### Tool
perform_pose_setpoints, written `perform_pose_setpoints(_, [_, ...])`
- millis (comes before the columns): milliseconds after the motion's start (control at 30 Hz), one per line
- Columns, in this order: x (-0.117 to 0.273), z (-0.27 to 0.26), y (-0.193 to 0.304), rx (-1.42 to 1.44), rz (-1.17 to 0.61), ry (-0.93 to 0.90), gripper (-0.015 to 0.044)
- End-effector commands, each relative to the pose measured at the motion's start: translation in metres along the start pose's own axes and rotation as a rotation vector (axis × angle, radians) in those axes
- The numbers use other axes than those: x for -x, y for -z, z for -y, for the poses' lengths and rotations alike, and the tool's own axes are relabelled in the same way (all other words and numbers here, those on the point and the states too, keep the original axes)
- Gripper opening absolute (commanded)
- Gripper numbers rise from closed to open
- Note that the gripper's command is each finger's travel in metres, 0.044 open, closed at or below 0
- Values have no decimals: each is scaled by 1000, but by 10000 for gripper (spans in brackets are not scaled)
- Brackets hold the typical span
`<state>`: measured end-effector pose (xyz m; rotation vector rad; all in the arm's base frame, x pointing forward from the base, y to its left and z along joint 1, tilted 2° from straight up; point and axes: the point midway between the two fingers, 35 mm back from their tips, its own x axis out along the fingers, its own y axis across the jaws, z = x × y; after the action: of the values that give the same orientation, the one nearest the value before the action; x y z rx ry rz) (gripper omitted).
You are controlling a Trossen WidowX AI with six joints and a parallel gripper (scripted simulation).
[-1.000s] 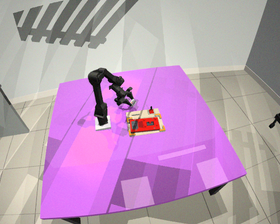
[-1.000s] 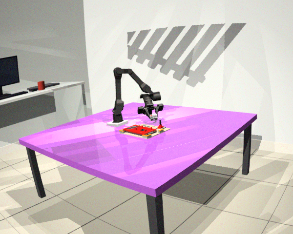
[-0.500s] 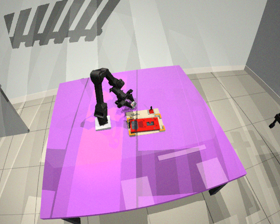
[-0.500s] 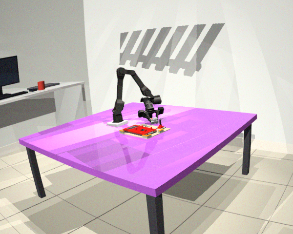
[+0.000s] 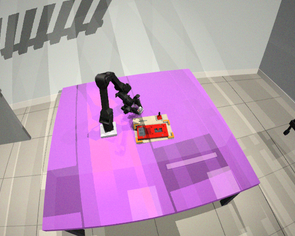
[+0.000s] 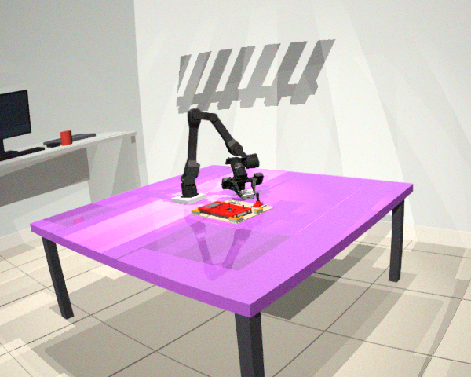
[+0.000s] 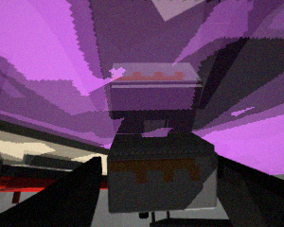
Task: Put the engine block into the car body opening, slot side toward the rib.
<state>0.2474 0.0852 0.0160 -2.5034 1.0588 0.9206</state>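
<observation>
The engine block [image 5: 140,109] [image 6: 248,195] [image 7: 161,189], grey-white with an orange toothed mark, is low beside the back left corner of the cream board. My gripper [image 5: 139,110] [image 6: 246,192] [image 7: 154,162] is open around it, with a narrow gap beside the left finger in the wrist view. The block mirrors in the glossy table just ahead; I cannot tell whether it rests fully on the table. The red car body [image 5: 164,127] [image 6: 217,210] [image 7: 38,184] lies on the board, its opening [image 5: 158,130] uncovered. The slot side and the rib are not clear.
The cream board [image 5: 152,118] [image 7: 19,147] has orange corner brackets [image 5: 170,134] around the body. A red piece with an upright black stem [image 5: 159,117] [image 6: 257,203] stands on the board's back right. The purple table [image 5: 112,203] [image 6: 146,259] carries the arm's white base [image 5: 108,133].
</observation>
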Motion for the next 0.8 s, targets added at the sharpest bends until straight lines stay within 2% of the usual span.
perform_pose_setpoints(0, [0,1,0,-2,2,2,394])
perform_pose_setpoints(67, [0,1,0,-2,2,2,440])
perform_pose_setpoints(267, [3,1,1,-1,9,-1,440])
perform_pose_setpoints(600, [43,1,5,0,19,-4,440])
perform_pose_setpoints(767, [45,1,5,0,19,-4,440])
